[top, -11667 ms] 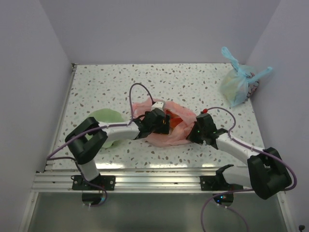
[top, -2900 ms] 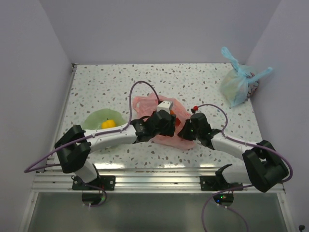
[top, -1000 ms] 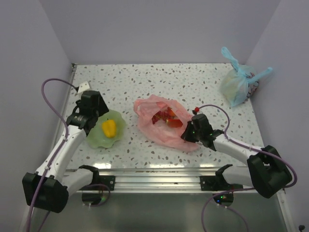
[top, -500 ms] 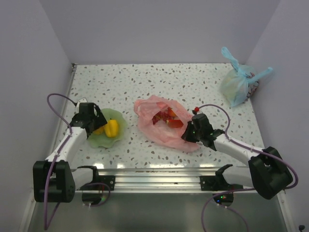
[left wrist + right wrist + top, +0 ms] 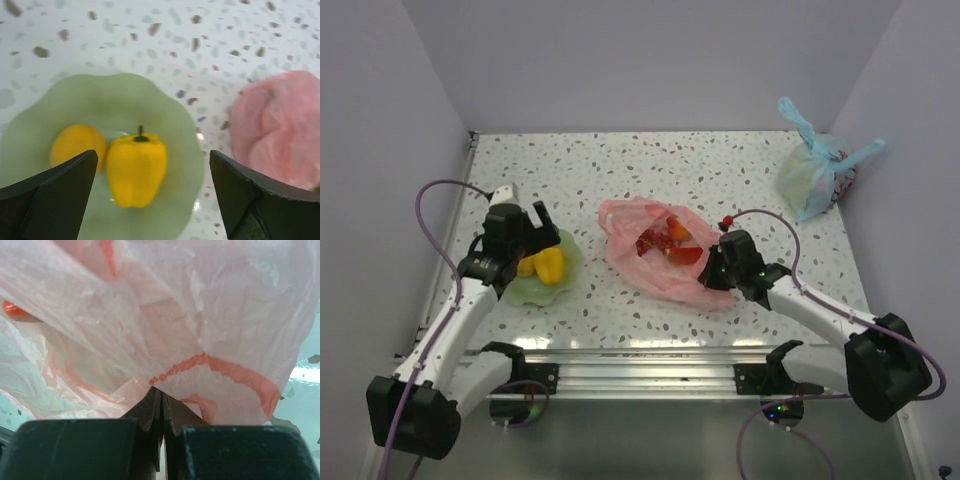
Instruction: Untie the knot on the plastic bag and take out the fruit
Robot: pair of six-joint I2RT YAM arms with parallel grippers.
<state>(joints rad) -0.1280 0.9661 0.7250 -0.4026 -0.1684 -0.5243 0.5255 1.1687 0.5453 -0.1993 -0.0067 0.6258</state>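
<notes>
Top view: the thin translucent pink plastic bag (image 5: 660,272) lies at the centre of the speckled table (image 5: 620,170), its mouth open on red and orange fruit (image 5: 666,240). At its 9 o'clock a wavy pale-green bowl (image 5: 571,256) holds a yellow toy bell pepper (image 5: 550,265), with the left gripper (image 5: 532,235) above. The right gripper (image 5: 712,272) meets the bag's 4 o'clock edge. A light blue knotted bag (image 5: 810,175) stands at 2 o'clock.

Left wrist: the fingers (image 5: 55,192) are spread wide and empty over the pepper, with a round orange fruit (image 5: 77,145) at its 9 o'clock.

Right wrist: the jaws pinch a fold of pink film.

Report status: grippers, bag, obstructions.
Left gripper open above green bowl, yellow pepper and orange fruit in it. Right gripper shut on plastic bag edge. Bag mouth open, red fruit inside. Nothing between bag and bowl.
</notes>
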